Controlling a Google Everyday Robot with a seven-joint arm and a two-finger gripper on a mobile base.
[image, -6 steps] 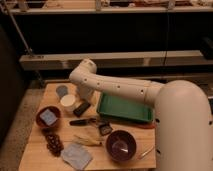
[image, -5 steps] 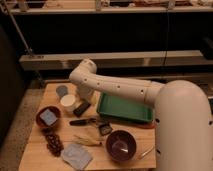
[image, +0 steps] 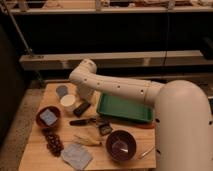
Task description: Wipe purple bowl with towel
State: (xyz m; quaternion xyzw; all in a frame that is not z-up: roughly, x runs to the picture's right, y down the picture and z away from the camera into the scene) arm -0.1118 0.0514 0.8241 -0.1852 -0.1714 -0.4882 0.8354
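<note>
My gripper point(image: 84, 98) hangs low over the wooden table point(image: 35, 150), between a white cup point(image: 68, 103) and the green tray point(image: 125, 109). Its jaws stand wide and they hold nothing. The purple bowl point(image: 121, 145) sits upright near the front edge of the table, well apart from my gripper. The towel point(image: 76, 155) lies rumpled on the table near the bowl, not touching it.

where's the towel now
In camera view, the towel lies at the table's front edge, left of the purple bowl; the pincer hangs by the white cup.
</note>
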